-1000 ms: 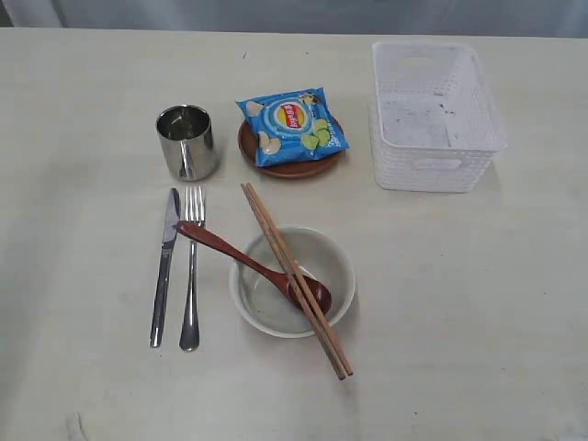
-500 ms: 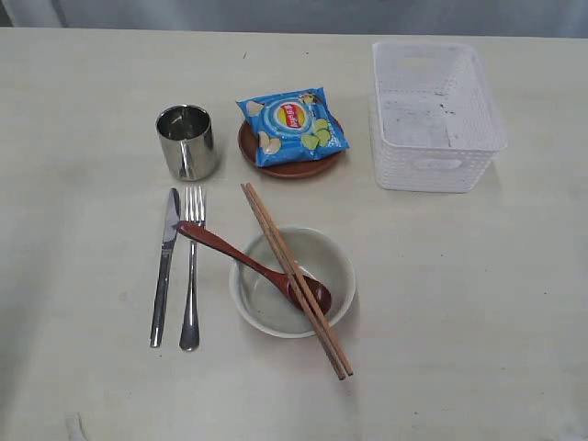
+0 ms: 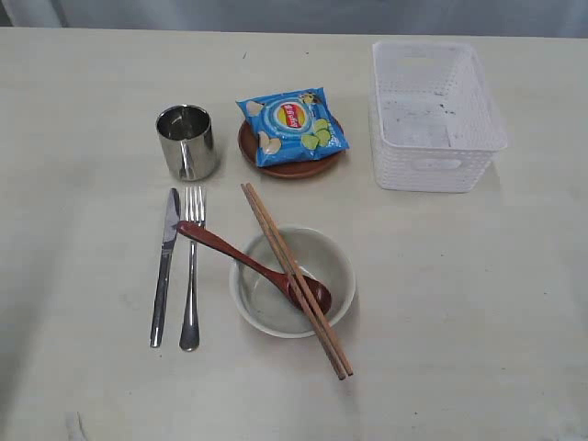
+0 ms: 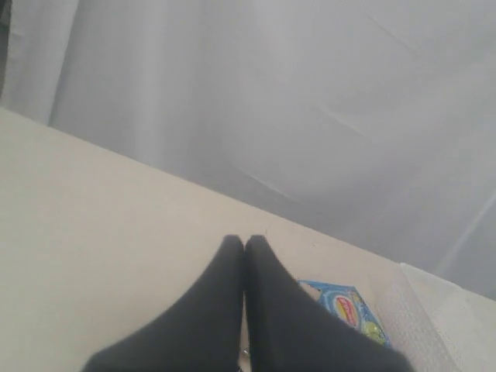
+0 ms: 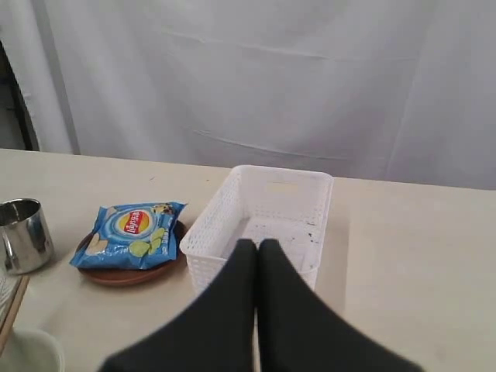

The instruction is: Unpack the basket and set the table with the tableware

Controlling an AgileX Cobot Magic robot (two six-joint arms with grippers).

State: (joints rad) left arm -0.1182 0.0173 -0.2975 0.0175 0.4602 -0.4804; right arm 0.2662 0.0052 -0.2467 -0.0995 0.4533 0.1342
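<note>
Basket [image 3: 404, 171] empty, likely light, stiff lattice plastic; grasp at handle cut-out. Left gripper [image 4: 245, 242], right gripper [image 5: 258, 245] — jaws closed, holding nothing.

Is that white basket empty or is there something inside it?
Empty. Inside the basket only its white floor and a few tiny specks show.

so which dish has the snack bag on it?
The brown plate, beside the mug; the cream bowl carries only the spoon and chopsticks.

Brown round plate [image 3: 299, 171] mostly hidden under blue snack bag [image 3: 291, 124]. Right wrist view: cream round bowl [image 5: 35, 350], shiny steel mug [image 5: 23, 236] clipped by frame edge.
</note>
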